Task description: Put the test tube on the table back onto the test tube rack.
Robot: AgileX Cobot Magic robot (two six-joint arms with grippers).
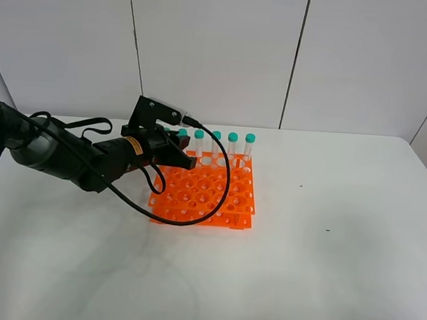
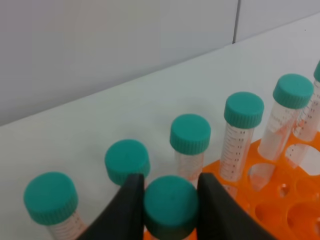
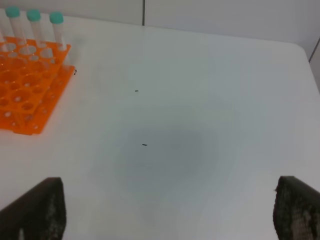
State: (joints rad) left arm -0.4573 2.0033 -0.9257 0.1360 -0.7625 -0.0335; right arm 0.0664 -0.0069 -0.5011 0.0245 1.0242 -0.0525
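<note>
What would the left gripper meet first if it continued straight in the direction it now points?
The left gripper, shut on a tube, points toward the back row. Probably it meets the capped tubes standing in the rack just ahead, though depth is unclear in the wrist view.
</note>
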